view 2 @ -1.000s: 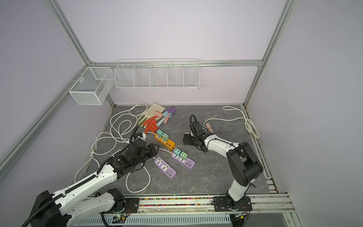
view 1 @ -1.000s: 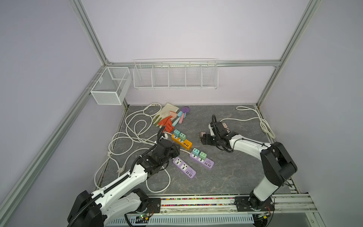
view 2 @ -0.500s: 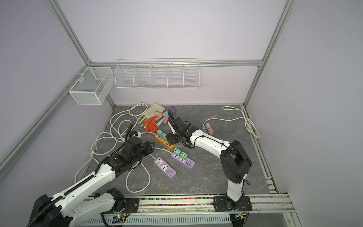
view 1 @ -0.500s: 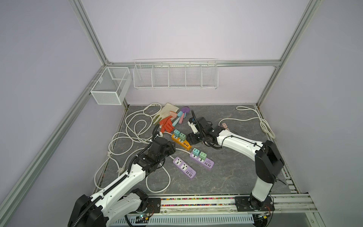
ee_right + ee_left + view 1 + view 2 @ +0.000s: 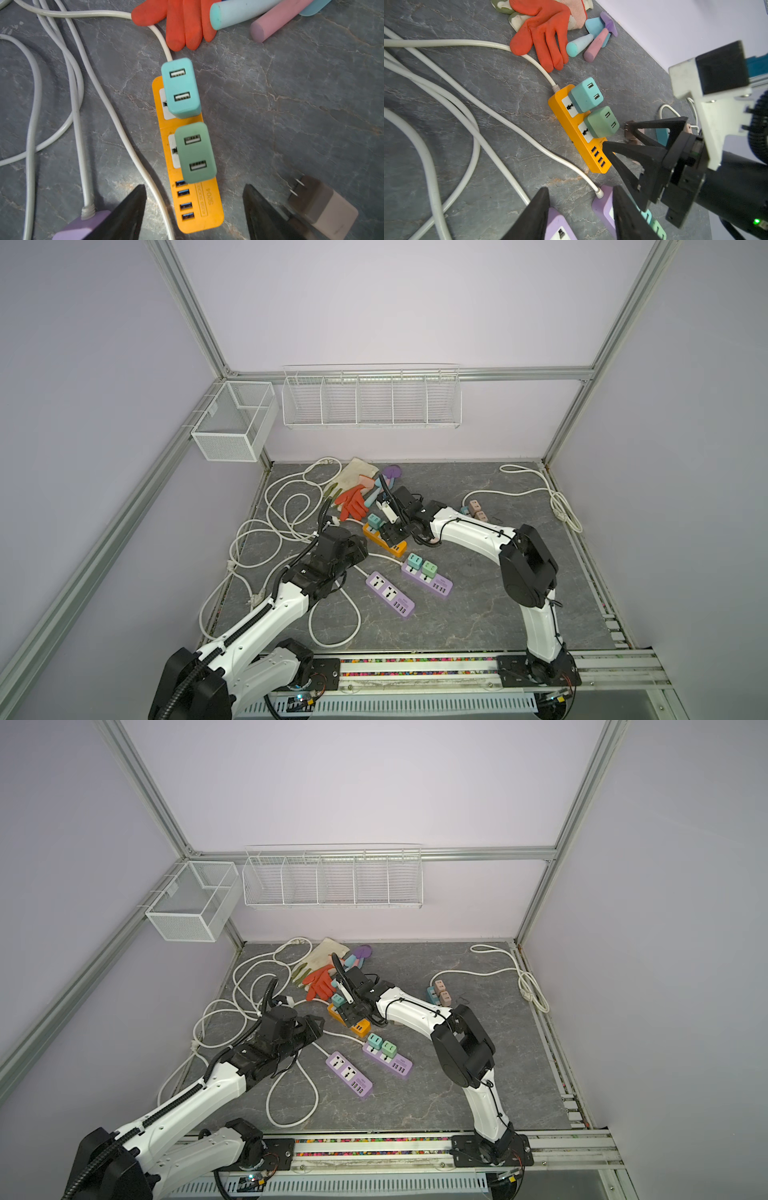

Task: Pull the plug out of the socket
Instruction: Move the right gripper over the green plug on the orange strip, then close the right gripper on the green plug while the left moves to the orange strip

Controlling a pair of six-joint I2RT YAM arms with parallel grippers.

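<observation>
While the right claw (image 5: 193, 187) hangs over the USB end of the orange power strip (image 5: 209, 207), its fingers are spread wide with nothing pinched between them. The strip just sits in the gap below, and I can't tell if either finger touches it. The green plug (image 5: 195, 153) is seated in the socket nearer that claw, right ahead of the fingertips. The teal plug (image 5: 180, 89) is seated in the next socket, by the cord end. That strip lies flat on the grey surface (image 5: 291, 104), close to the fingertips of a red glove (image 5: 542, 31).

Over on the other side, the left claw (image 5: 581, 188) is spread too and holds nothing. It hovers over the cord end of a purple power strip (image 5: 439, 585), and a second purple strip (image 5: 390, 594) lies just beside that one. A loose brown-and-pink adapter (image 5: 320, 203) lies on its side next to one right finger, prongs bare. White cables (image 5: 446, 41) loop all over the place.
</observation>
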